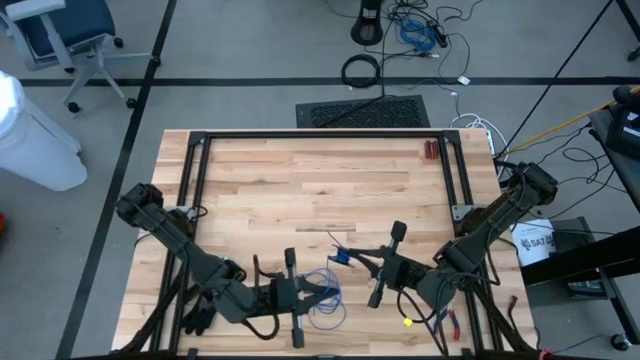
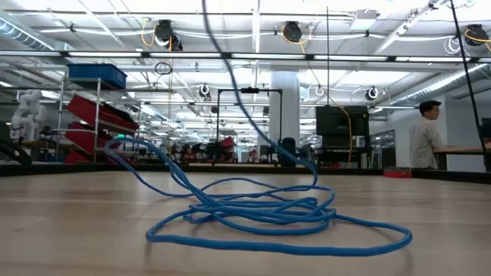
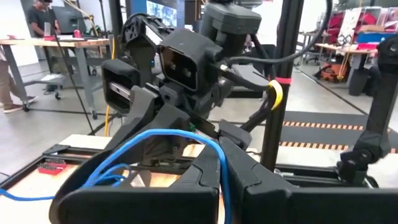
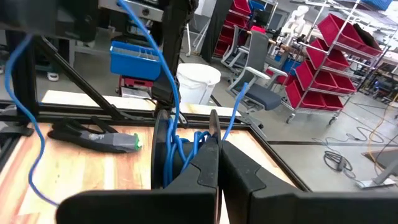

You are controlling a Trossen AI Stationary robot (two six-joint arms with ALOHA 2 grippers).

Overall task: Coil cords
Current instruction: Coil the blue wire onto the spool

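Observation:
The cord is a thin blue wire. Its loose loops (image 2: 253, 218) lie on the wooden table near the front edge, between the two arms (image 1: 325, 300). One strand (image 2: 230, 69) rises from the pile, out of the top of the low view. My left gripper (image 1: 322, 290) comes in level from the left and is shut on the cord (image 3: 155, 134). My right gripper (image 1: 352, 258) faces it from the right, a little farther back, and is shut on the rim of a small black spool wound with the cord. My left gripper pinches one strand of the cord (image 3: 224, 177) between its two fingers, which lie level and point toward the table's right. From the pinch the cord arches over one finger (image 3: 199, 177) and falls slack toward the loops on the table. My right gripper (image 4: 217, 146) pinches the spool (image 4: 227, 127) between its two fingers, close to a short free end (image 4: 244, 90) of the cord that sticks up. Its fingers lie level and point toward the table's left. Slack loops hang beside the fingers.
A black glove (image 1: 200, 315) lies at the near left by the left arm. Red-handled pliers (image 1: 452, 322) lie at the near right. A small red object (image 1: 430, 150) sits at the far edge. A black frame (image 1: 320, 135) runs around the table.

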